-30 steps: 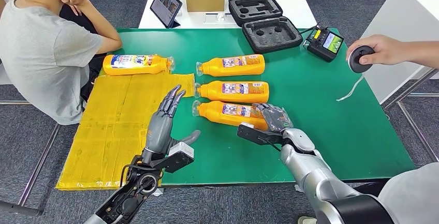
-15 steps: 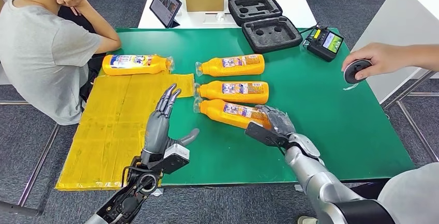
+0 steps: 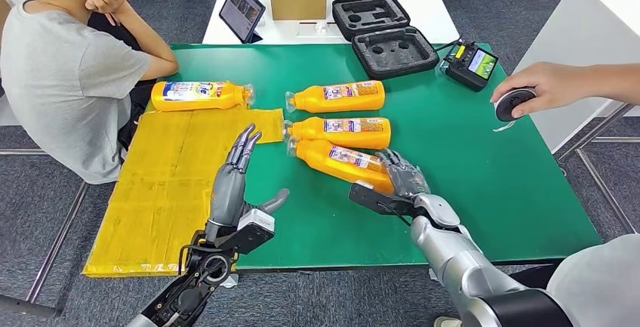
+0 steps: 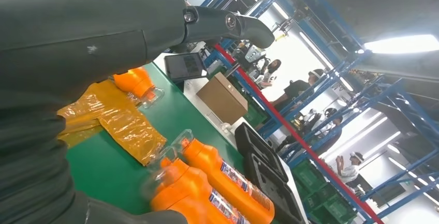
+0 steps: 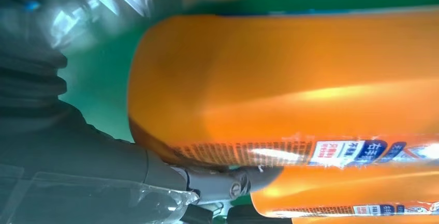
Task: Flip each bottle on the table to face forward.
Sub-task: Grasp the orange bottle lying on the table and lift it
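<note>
Four orange bottles lie on the green table (image 3: 490, 176). The nearest bottle (image 3: 340, 161) lies slanted, its neck touching the middle bottle (image 3: 343, 131). My right hand (image 3: 400, 180) rests open against the nearest bottle's base end; in the right wrist view that bottle (image 5: 290, 79) sits against my right hand (image 5: 77, 146), thumb under it. Another bottle (image 3: 337, 97) lies behind, and the fourth (image 3: 198, 94) at the far left. My left hand (image 3: 235, 183) stands open and upright, holding nothing, at the yellow sheet's edge. In the left wrist view my left hand (image 4: 77, 38) is seen above the bottles (image 4: 228, 177).
A yellow plastic sheet (image 3: 166, 183) covers the table's left part. A seated person (image 3: 60, 78) leans on the left edge. Another person's hand (image 3: 540, 85) holds a tape roll at the right. A black foam case (image 3: 385, 32) and a controller (image 3: 472, 63) sit at the back.
My right hand has turned the nearest bottle, swinging its neck back against the middle bottle. The person's hand with the tape roll shifted slightly. My left hand stays put.
</note>
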